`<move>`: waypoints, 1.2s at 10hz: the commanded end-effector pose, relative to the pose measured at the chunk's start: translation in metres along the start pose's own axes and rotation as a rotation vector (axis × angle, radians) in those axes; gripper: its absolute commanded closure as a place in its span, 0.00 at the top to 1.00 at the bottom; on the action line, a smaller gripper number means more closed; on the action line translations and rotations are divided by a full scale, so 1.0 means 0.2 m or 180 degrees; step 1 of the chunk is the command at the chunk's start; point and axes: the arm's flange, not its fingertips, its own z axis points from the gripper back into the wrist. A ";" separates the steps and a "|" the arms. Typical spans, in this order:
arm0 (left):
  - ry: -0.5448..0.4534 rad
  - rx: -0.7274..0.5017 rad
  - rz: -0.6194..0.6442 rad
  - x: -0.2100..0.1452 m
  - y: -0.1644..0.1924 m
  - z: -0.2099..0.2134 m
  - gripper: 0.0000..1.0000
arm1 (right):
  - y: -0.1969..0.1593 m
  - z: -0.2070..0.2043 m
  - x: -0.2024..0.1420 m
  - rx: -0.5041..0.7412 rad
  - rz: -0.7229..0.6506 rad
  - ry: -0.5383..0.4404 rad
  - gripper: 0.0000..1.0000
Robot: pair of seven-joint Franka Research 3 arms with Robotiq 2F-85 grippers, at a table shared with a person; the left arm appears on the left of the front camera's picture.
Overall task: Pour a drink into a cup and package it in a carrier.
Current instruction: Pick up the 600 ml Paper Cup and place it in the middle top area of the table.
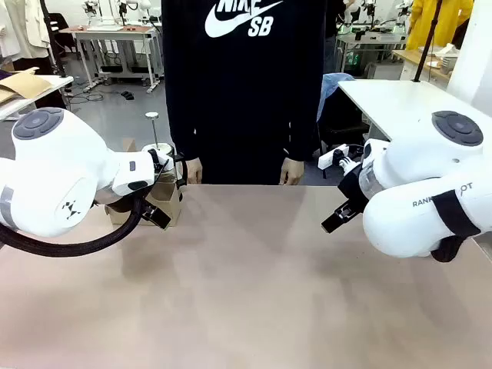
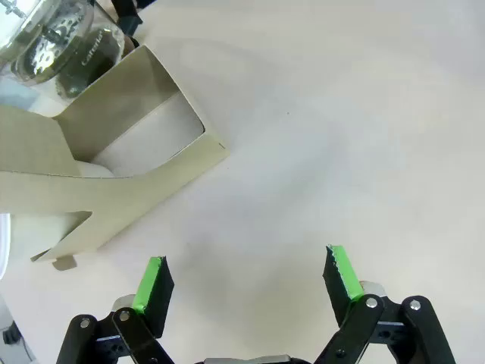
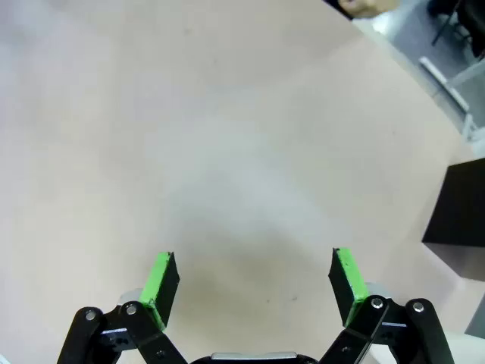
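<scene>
- Left gripper – jaws wide apart, nothing between the green pads. It points down at bare table just beside the carrier, not touching it.
- Right gripper – jaws likewise spread wide and holding nothing. It is over open tabletop on the robot's right side, well apart from the carrier.
- Carrier – brown cardboard, standing on the table at the robot's left, near the far edge. In the left wrist view one open cup slot faces the camera, its inner floor pale, with the tall handle tab to its side. In the front view the left arm's wrist covers much of it but brown parts show on both sides and below.
- Drink – dark liquid inside a clear glass jar. The jar stands just behind the carrier, at the top corner of the left wrist view. Whether jar and carrier touch cannot be told.
- Rod with a round knob – rises upright above the left arm's wrist in the front view, over the carrier's place.
- Person – stands at the far side of the table in a black top with white print. Both hands hang at the table's far edge, holding nothing.
- Black box – at the right edge of the right wrist view, on the table, apart from the right gripper.
</scene>
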 end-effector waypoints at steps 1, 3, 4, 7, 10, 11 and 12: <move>0.0000 0.0000 0.0000 0.00 0.00 0.00 1.00 | 0.00 0.00 0.00 0.0000 0.0000 -0.0001 1.00; 0.0000 0.0000 0.0000 0.00 0.00 0.00 1.00 | 0.00 0.00 0.00 0.0000 0.0000 -0.0001 1.00; 0.0000 0.0000 0.0000 0.00 0.00 0.00 1.00 | 0.00 0.00 0.00 0.0000 0.0000 -0.0001 1.00; 0.0000 0.0000 0.0000 0.00 0.00 0.00 1.00 | 0.00 0.00 0.00 0.0000 0.0000 -0.0001 1.00; 0.0000 0.0000 0.0000 0.00 0.00 0.00 1.00 | 0.00 0.00 0.00 -0.0001 0.0003 0.0000 1.00; 0.0000 0.0000 0.0000 0.00 0.00 0.00 1.00 | -0.08 0.13 0.14 -0.0084 -0.0010 -0.0038 1.00; 0.0000 0.0000 0.0000 0.00 0.00 0.00 1.00 | -0.20 0.29 0.28 -0.0048 -0.0085 -0.0172 1.00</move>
